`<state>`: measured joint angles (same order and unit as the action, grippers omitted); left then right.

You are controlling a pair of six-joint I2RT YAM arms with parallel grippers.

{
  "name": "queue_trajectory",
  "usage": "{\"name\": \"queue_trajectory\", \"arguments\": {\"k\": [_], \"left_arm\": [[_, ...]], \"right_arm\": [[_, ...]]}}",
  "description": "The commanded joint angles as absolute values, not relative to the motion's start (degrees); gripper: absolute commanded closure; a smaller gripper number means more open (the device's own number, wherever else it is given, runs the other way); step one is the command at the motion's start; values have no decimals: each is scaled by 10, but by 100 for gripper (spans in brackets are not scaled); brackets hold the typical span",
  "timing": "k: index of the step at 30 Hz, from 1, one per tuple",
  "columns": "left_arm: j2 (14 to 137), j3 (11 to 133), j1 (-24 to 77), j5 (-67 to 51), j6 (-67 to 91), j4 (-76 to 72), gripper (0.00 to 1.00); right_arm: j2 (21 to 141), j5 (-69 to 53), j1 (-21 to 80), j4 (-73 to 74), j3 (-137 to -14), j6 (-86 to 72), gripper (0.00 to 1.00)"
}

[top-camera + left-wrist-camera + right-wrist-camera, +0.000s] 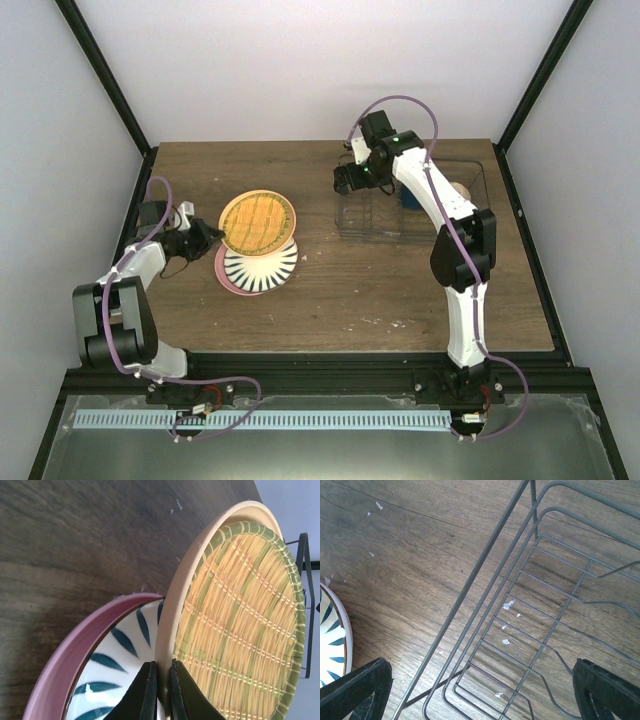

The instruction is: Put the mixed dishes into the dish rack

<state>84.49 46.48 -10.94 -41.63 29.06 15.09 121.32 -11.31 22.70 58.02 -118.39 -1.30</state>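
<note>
At the left of the table [350, 295], my left gripper [205, 238] is pressed together on the near-left rim of the yellow-orange grid-patterned plate [258, 222]. The rim sits thin between the two dark fingers [148, 690] in the wrist view. I hold the plate by its edge and tilted, its face turned up and to the right. I judge that this grip suits standing it on edge between the wire dividers.

Under it lies the white plate with black radial stripes [268, 268], nested in the pink plate [220, 270]. Both lie flat on the left part of the table, not yet loaded.

Right of centre, my right gripper [345, 180] hangs over the left end of the dish rack [348, 228] with its fingers spread wide and nothing between them. Its wrist view looks down on bare wire and wood. It appears placed to receive or steady a plate at that end.

The rack sits right of centre on the table, a short way from the plates. Behind my right arm, the dark blue mug [410, 197] and the small cream bowl [461, 190] appear to sit inside its right half. The arm partly hides them.
</note>
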Motion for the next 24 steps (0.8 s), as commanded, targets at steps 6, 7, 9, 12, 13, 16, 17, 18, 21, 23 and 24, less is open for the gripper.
{"name": "queue_trajectory", "arguments": {"k": [6, 7, 9, 12, 13, 16, 17, 18, 21, 23, 24], "left_arm": [[914, 547, -114, -446, 310, 75, 100], [925, 557, -116, -447, 310, 72, 100], [952, 575, -118, -445, 308, 67, 100], [987, 604, -120, -442, 308, 59, 100], [1000, 613, -122, -442, 308, 56, 100], [1036, 642, -131, -443, 312, 42, 100], [1048, 652, -134, -443, 313, 40, 100], [1060, 663, -136, -442, 312, 42, 100], [1093, 703, -139, -438, 304, 54, 100], [1113, 724, -140, -436, 302, 61, 100], [1123, 732, -140, -436, 301, 64, 100]], "right_arm": [[1219, -105, 231, 576, -1225, -11, 0], [1218, -106, 231, 575, -1225, -11, 0], [1217, -107, 231, 572, -1224, -12, 0], [1216, -107, 231, 569, -1224, -15, 0], [1216, -107, 231, 568, -1224, -16, 0], [1219, -106, 231, 566, -1225, -20, 0], [1220, -106, 231, 566, -1225, -21, 0], [1221, -106, 231, 566, -1226, -22, 0], [1226, -105, 231, 566, -1230, -25, 0], [1232, -105, 231, 569, -1236, -25, 0], [1235, -103, 231, 571, -1239, -26, 0]]}}
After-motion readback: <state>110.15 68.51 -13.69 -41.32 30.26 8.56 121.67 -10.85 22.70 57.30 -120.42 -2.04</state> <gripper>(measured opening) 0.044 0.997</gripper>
